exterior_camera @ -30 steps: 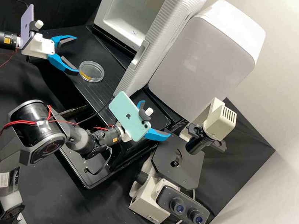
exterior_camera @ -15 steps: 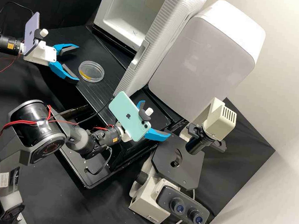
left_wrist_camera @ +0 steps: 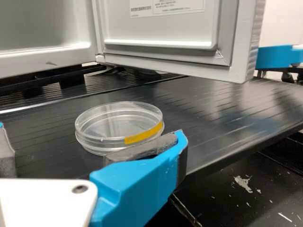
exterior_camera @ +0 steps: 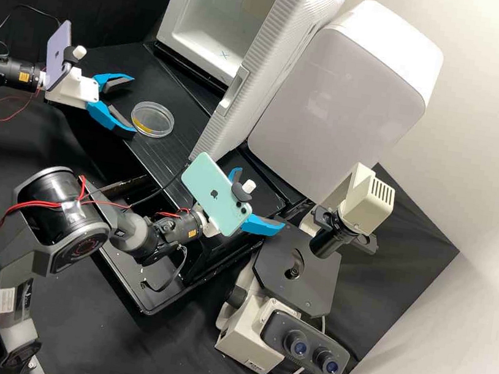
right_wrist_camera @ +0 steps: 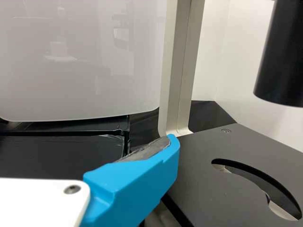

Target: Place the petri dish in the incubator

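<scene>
Nearest is the microscope (exterior_camera: 284,316) at the front of the bench (exterior_camera: 161,156), with its black stage (right_wrist_camera: 236,161) just below my right gripper (exterior_camera: 260,201). The right fingers are spread wide and hold nothing. One blue finger (right_wrist_camera: 137,179) sits at the stage's edge, close to the big white box (exterior_camera: 343,95).

Farther back is the petri dish (left_wrist_camera: 118,125). It lies flat on the ribbed black bench top with its lid on and a yellow strip (left_wrist_camera: 143,134) on its side wall. My left gripper (exterior_camera: 126,101) is low at dish level, opened wide, and grips nothing. The dish sits just ahead of the gap between the fingers. One fingertip (left_wrist_camera: 173,142) is just beside the rim, and I cannot tell if it touches.

Farthest is the incubator (exterior_camera: 195,0), with its door (exterior_camera: 261,58) swung open and standing just past the dish. There is a small blue cross (exterior_camera: 223,54) on the white chamber floor. The dish is outside the incubator, on the bench before the opening.
</scene>
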Robot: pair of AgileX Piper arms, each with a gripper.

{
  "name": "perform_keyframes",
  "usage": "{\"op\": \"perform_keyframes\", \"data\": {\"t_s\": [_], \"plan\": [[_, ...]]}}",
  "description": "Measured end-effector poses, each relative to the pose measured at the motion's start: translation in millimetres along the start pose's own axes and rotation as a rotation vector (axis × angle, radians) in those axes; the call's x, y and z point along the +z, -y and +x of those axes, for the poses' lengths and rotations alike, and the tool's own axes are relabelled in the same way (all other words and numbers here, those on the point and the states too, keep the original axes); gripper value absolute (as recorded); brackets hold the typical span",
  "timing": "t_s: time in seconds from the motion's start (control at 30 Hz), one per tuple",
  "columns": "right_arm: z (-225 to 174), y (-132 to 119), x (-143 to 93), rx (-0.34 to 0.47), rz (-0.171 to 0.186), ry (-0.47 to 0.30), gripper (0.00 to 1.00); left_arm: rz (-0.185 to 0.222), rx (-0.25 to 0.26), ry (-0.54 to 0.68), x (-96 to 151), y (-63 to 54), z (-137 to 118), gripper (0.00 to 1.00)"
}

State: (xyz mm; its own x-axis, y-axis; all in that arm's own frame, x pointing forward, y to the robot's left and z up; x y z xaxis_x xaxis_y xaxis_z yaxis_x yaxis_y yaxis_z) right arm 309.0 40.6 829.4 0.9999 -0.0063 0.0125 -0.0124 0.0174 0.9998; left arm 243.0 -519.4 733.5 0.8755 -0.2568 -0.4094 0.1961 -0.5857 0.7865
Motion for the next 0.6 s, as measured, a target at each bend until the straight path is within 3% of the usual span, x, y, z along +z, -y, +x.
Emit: {"op": "perform_keyframes", "data": {"t_s": [0.6], "plan": [[0,0,0,0.0,0.0,0.0,1.0,0.005,0.009,0.011,1,-0.5,28,1.0]]}}
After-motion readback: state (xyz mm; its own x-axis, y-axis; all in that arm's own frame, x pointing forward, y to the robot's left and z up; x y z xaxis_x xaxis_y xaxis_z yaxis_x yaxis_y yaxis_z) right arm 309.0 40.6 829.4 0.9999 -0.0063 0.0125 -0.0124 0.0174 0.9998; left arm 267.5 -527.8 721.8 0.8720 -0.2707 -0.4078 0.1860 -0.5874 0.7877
